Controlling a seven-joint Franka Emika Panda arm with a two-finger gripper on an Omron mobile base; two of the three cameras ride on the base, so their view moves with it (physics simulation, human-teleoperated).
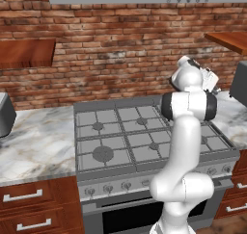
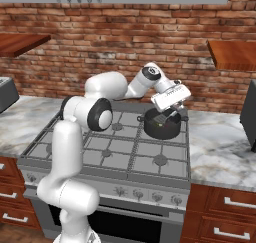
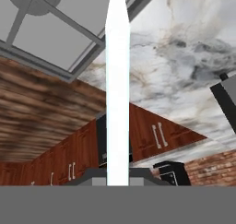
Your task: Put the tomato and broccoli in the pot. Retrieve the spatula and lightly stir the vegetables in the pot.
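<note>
The dark round pot [image 2: 161, 129] stands on the stove's back right burner. My gripper [image 2: 172, 108] hangs just above its right rim, shut on the spatula. The spatula's grey slotted head [image 2: 160, 118] reaches down inside the pot. In the hand view the long pale spatula handle [image 3: 117, 80] runs straight up from between my fingertips, where my gripper [image 3: 116, 159] clamps it. In the left base view my own arm covers the pot, and the white hand [image 1: 207, 79] shows past the elbow. The tomato and the broccoli are hidden.
The grey gas stove [image 2: 125, 152] has several burners under grates. Marble counter [image 2: 220, 147] lies on both sides. A dark appliance [image 2: 250, 114] stands at the far right, a grey one [image 1: 5, 115] at the far left. Wooden shelves [image 2: 235, 54] and the hood hang above.
</note>
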